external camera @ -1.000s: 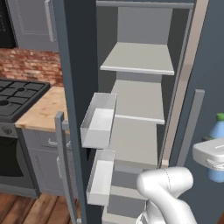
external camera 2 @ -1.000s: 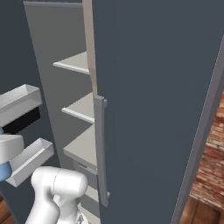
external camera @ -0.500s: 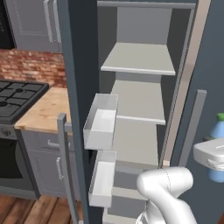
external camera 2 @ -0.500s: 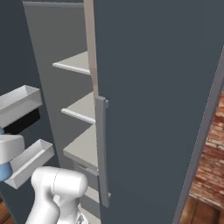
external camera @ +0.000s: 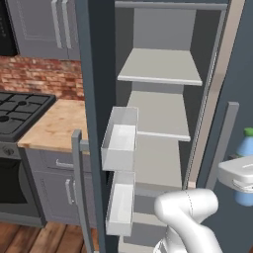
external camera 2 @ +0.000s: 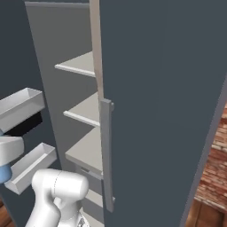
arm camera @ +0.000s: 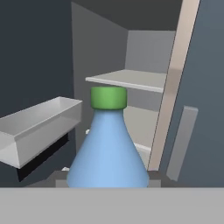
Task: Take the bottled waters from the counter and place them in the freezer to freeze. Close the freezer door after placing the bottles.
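Note:
My gripper (arm camera: 108, 180) is shut on a blue-tinted bottled water (arm camera: 108, 148) with a green cap, held upright in front of the open freezer (external camera: 163, 113). In the left base view the bottle (external camera: 246, 146) and gripper (external camera: 239, 180) sit at the far right edge, beside a door's bar handle (external camera: 222, 143). In the right base view the bottle's base (external camera 2: 3, 174) shows at the left edge. The freezer door (external camera: 94, 99) stands open on the left, with white bins (external camera: 121, 136). Further left lies the tan counter (external camera: 54, 128).
Pale grey shelves (external camera: 160, 66) run up the inside of the freezer. A second slate door (external camera 2: 164, 97) with a bar handle (external camera 2: 106, 150) stands close on the right. A black stove (external camera: 20, 108) adjoins the counter, with grey cabinets (external camera: 59, 183) below.
The freezer has drifted a little to the right in view, so the camera has moved. The bottle stays in the gripper at the same spot in view.

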### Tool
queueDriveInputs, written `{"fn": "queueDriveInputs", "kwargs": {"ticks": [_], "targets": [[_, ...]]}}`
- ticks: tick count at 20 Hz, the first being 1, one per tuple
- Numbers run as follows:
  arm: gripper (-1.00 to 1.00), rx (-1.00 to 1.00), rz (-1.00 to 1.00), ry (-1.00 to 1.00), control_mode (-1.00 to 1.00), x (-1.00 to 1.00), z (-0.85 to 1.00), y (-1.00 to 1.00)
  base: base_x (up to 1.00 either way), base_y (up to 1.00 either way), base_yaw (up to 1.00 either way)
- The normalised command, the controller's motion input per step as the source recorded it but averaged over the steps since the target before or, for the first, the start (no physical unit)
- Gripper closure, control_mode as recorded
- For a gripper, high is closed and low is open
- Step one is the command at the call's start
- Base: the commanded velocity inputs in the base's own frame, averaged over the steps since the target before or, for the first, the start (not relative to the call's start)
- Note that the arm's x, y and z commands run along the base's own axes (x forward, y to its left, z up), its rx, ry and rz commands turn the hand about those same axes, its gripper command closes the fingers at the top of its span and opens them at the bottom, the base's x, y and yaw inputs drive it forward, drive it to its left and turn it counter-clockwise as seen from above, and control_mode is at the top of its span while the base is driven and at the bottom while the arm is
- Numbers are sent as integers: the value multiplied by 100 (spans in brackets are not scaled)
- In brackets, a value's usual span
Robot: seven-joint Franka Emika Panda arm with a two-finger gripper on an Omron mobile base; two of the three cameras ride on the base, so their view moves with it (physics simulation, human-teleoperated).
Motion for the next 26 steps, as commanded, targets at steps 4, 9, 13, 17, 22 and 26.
{"fn": "queueDriveInputs", "kwargs": {"ticks": [4,9,13,17,22,26], "targets": [[100,0,0,0,100,0,0,0,18,14,0],[100,0,0,0,100,0,0,0,17,9,0],[100,0,0,-6,-100,11,0,1,0,0,0],[100,0,-3,-1,-100,22,0,4,0,0,0],[100,0,-19,0,-100,45,20,5,0,0,0],[100,1,-24,0,-100,41,45,0,0,0,0]]}}
